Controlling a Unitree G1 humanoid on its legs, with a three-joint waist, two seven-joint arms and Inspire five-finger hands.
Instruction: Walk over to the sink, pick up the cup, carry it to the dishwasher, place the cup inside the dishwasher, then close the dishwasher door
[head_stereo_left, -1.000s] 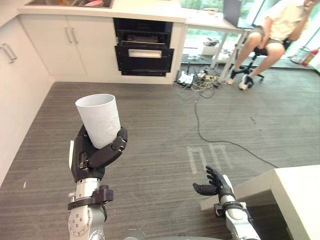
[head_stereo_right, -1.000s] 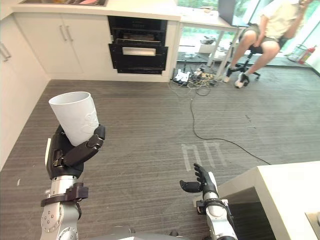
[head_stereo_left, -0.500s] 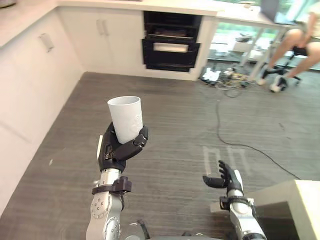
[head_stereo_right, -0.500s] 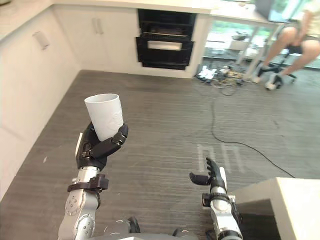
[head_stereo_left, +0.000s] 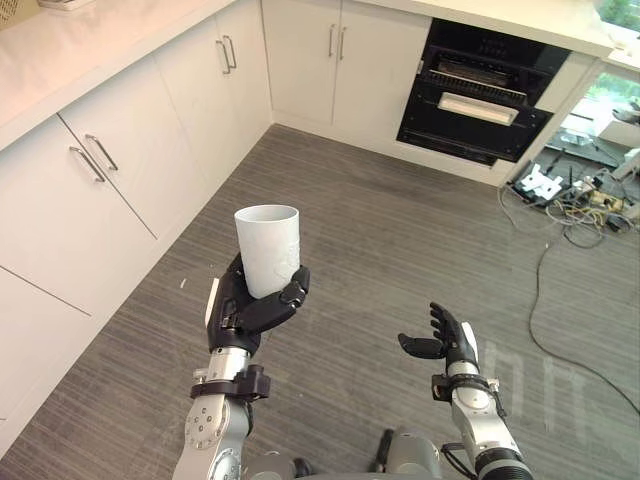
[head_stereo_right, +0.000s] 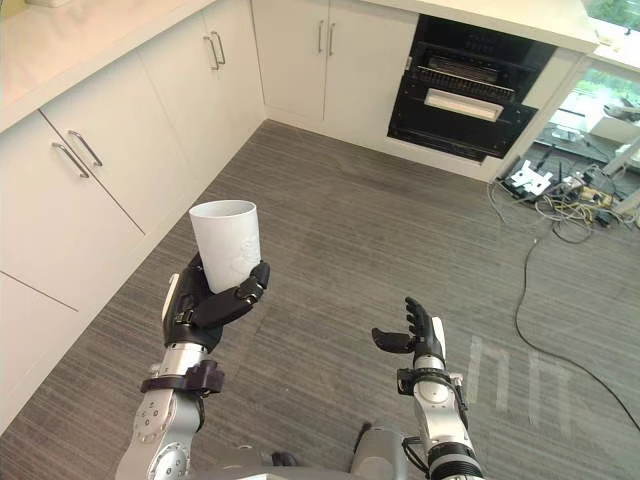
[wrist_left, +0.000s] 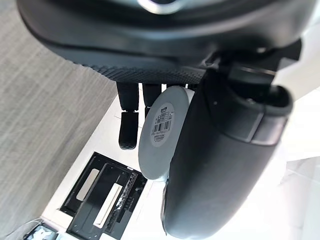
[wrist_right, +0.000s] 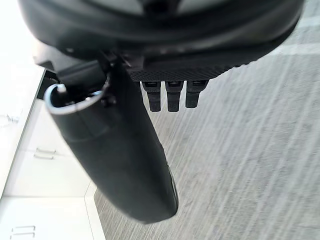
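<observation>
Left hand (head_stereo_left: 245, 310): fingers and thumb curled round the lower wall of the white cup (head_stereo_left: 267, 250), held upright at chest height, mouth up; the grip is unchanged from a second ago. The left wrist view shows the cup's base between thumb and fingers.
Right hand (head_stereo_left: 445, 340): low, fingers relaxed and spread, empty, as before.
Change: the whole view has swung, so the robot has turned. White cabinets (head_stereo_left: 120, 170) now fill the left side. The black dishwasher (head_stereo_left: 478, 105), front apparently open with racks showing, sits upper right, well apart across the grey floor (head_stereo_left: 400, 250).
Status: pickup done; carrying under way; placing and door closing remain.
</observation>
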